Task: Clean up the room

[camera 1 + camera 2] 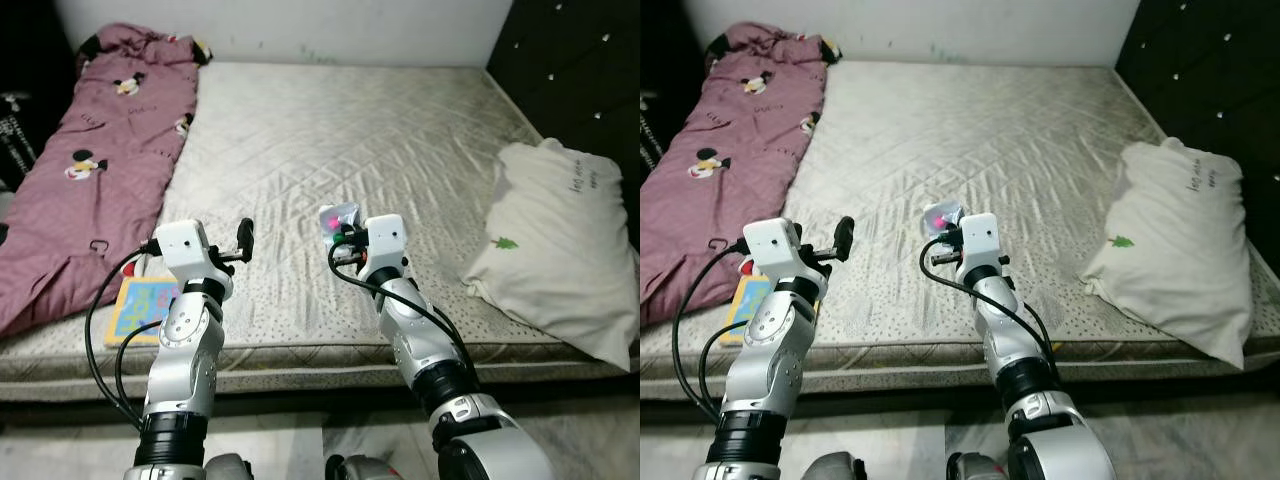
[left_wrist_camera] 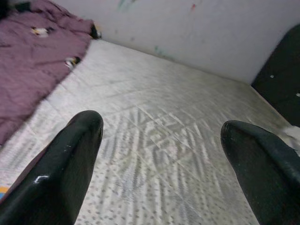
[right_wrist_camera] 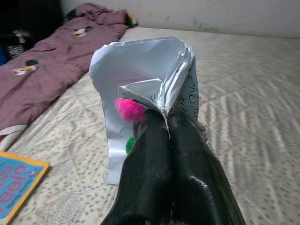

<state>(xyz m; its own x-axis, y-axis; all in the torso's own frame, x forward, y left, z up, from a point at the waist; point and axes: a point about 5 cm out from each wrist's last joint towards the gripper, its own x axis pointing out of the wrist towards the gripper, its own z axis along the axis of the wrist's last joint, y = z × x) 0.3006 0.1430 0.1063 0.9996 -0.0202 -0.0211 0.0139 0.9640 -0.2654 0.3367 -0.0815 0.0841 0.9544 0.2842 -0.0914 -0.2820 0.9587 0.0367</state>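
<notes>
The right end effector (image 3: 168, 123) is clenched on a crumpled paper (image 3: 145, 75), pinching its lower edge between both black fingers (image 3: 192, 159); the paper is raised above the mattress (image 1: 330, 150), with a pink pom-pom (image 3: 130, 109) and a green one (image 3: 130, 144) lodged in its folds just beside the fingertips; the left end effector (image 2: 161, 136) is released, fingers spread wide apart, hovering over the mattress near its front edge; a colourful book (image 1: 142, 308) lies just below and outward of the left end effector; beyond it on the left, a maroon cartoon-print blanket (image 1: 100, 160) runs toward the wall; well right of the right end effector, a white pillow (image 1: 560, 250) rests against the dark headboard (image 1: 570, 70).
</notes>
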